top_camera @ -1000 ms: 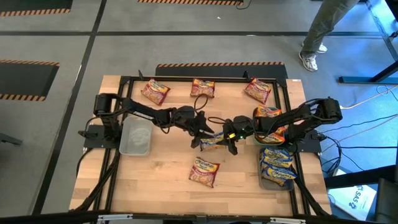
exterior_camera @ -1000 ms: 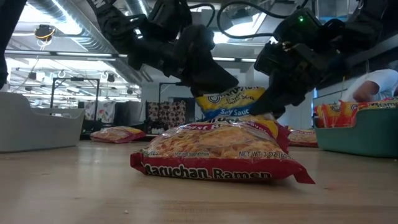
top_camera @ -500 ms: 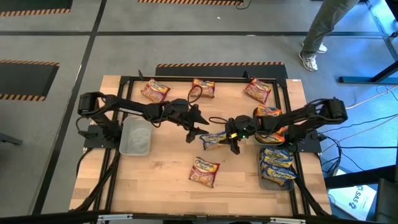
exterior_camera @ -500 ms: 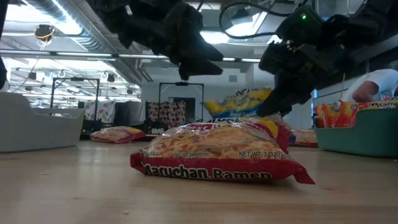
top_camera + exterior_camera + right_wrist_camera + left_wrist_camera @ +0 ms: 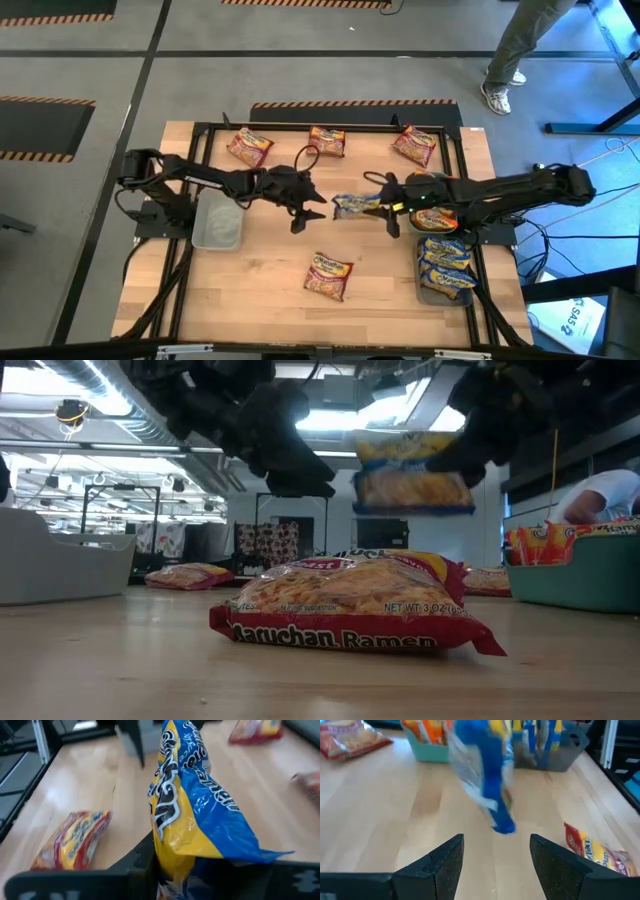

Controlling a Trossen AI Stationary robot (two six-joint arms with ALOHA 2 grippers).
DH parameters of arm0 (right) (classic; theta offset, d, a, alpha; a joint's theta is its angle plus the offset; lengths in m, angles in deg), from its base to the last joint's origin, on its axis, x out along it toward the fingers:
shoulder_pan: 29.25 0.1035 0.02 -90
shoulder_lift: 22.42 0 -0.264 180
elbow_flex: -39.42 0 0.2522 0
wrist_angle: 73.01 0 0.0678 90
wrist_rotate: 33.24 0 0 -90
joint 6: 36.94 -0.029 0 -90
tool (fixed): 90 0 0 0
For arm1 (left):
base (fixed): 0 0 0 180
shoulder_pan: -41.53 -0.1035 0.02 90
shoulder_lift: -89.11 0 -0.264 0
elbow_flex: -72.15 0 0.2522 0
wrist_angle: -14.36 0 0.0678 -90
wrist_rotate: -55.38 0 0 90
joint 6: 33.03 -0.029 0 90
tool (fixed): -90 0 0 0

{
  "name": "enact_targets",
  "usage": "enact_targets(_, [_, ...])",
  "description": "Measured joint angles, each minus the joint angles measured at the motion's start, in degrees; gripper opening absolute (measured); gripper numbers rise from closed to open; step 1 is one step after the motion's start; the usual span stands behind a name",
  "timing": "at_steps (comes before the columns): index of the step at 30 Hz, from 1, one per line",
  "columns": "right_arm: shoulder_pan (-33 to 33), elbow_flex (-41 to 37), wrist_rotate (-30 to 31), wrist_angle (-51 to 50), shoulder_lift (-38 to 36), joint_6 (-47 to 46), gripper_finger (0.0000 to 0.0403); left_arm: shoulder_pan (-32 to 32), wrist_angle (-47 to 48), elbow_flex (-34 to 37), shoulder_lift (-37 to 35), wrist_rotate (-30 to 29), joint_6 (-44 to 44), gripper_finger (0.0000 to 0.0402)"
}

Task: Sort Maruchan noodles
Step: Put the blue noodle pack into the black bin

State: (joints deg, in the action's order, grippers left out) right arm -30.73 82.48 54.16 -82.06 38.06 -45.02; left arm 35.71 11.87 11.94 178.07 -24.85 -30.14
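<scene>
Clearly the right gripper (image 5: 388,208) is clenched on a blue-and-yellow crinkly plastic ramen packet (image 5: 357,204), holding it by one short end up off the pale wooden table (image 5: 270,280), above the middle of the table and between the two arms. In the low view the packet (image 5: 412,475) hangs well clear of the surface. The left gripper (image 5: 310,207) is released, its fingers (image 5: 446,865) spread with nothing between them, just beside the packet's free end.

Other packets lie about: a maroon-and-yellow packet (image 5: 329,275) flat near the front of the table, three orange-red packets (image 5: 327,141) along the far edge, and several more blue-and-yellow ones stacked in the grey plastic tray (image 5: 423,290) at the right, beside a teal tray (image 5: 415,226). A clear plastic tray (image 5: 219,221) sits on the left side.

Judging from its sag and creases, the packet is light, with a slick, crackly wrapper around a stiff, brittle noodle block. A pinch on the sealed end flap looks workable but lets the packet swing and could slip; a hold across the block's edge would probably be steadier, with gentle pressure so the noodles do not break.
</scene>
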Motion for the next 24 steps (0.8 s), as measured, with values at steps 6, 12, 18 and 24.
enact_targets(6, [0.0, 0.0, 0.9, 4.5, 0.1, 1.3, 0.0099, 1.6, -5.1, 0.5, -0.1, -5.0, 1.4, 0.0225])
enact_targets(12, [0.4, -0.1, 0.6, 9.6, 3.9, 2.8, 0.0099, 1.8, -8.3, 0.4, 0.9, -7.5, 2.8, 0.0263])
enact_targets(18, [2.9, 0.0, 3.1, 18.5, 7.9, 6.9, 0.0099, 1.8, -10.6, 0.4, 2.7, -6.9, 5.4, 0.0291])
enact_targets(24, [3.4, -0.1, 5.3, 24.9, 10.7, 8.5, 0.0099, 1.8, -16.9, 0.4, 5.0, -2.8, 7.1, 0.0292])
